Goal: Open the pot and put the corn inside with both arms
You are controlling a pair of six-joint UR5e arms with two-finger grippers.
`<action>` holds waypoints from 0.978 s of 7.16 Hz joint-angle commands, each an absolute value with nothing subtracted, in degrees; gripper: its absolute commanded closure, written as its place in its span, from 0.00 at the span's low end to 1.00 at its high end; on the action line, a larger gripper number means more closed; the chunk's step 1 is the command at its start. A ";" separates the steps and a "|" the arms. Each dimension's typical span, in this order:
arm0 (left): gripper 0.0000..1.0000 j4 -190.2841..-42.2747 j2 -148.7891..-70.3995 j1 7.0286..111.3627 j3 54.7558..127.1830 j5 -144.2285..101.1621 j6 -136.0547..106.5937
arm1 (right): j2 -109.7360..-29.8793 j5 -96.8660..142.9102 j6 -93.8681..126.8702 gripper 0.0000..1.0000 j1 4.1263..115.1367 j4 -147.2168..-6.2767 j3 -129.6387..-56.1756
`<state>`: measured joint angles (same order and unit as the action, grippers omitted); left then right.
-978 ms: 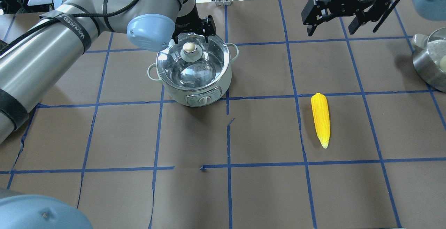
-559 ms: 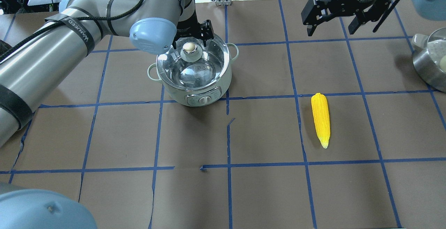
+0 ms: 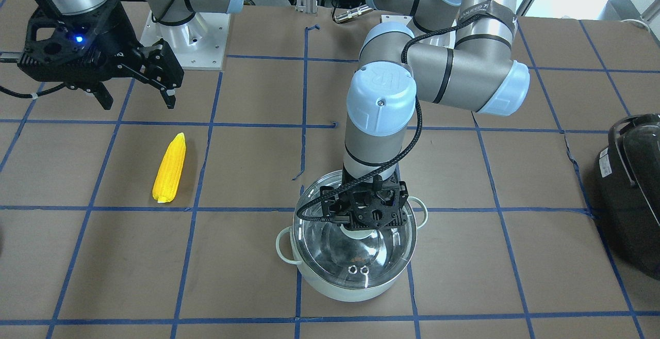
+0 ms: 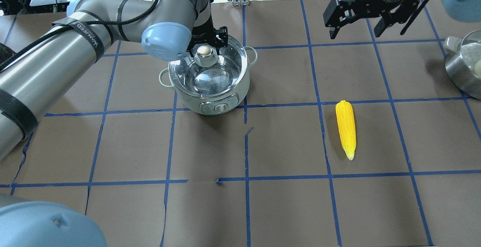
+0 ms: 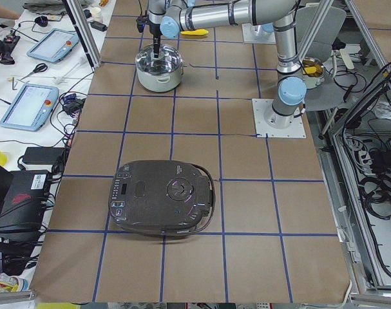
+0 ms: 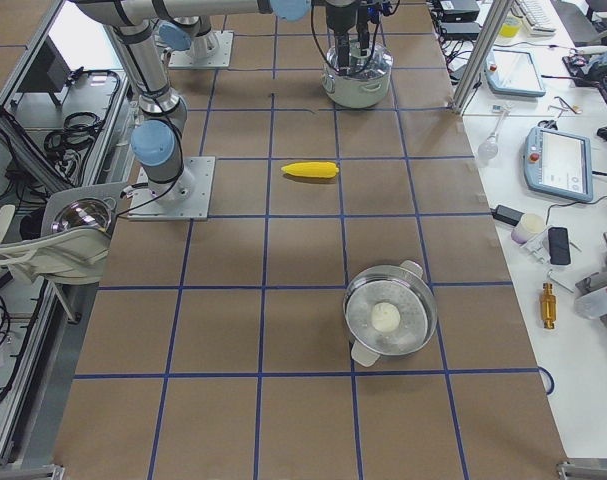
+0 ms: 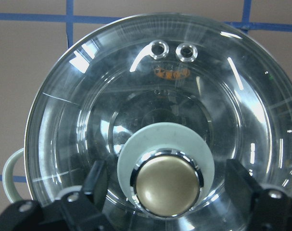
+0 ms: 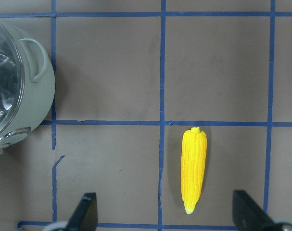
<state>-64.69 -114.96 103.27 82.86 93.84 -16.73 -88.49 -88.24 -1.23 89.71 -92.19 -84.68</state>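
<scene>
While the front camera looks down, the round mint-green pot stands at mid-table, glass lid on, and the left gripper hangs over the lid's centre.

Overhead: ribbed yellow corn lies well to the right; the right gripper is spread, empty.

Left wrist: brassy knob sits between parted fingers, neither touching. Orange lid print unreadable.

From overhead, the lidded pot sits on the table, with the corn lying flat, well apart, at its 4 o'clock.
</scene>
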 commanded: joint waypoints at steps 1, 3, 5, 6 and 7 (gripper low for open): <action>0.46 -64.69 -114.96 103.27 82.88 93.78 -16.70 | -88.50 -88.33 -1.41 0.00 89.74 -92.20 -84.81; 0.59 -64.69 -114.61 103.27 82.88 93.78 -16.70 | -88.42 -88.24 -1.32 0.00 89.74 -92.20 -84.81; 0.62 -65.12 -113.39 101.79 81.48 93.52 -16.18 | -88.42 -88.24 -1.41 0.00 89.74 -92.20 -84.81; 0.62 -66.69 -112.16 98.65 80.78 92.82 -15.82 | -88.50 -88.33 -1.41 0.00 89.65 -92.20 -84.81; 0.62 -68.80 -110.41 95.74 80.68 91.25 -15.56 | -88.42 -88.33 -1.41 0.00 89.65 -92.20 -84.81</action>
<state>-66.69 -112.23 99.05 81.08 92.66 -15.92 -88.46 -88.31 -1.40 89.69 -92.20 -84.82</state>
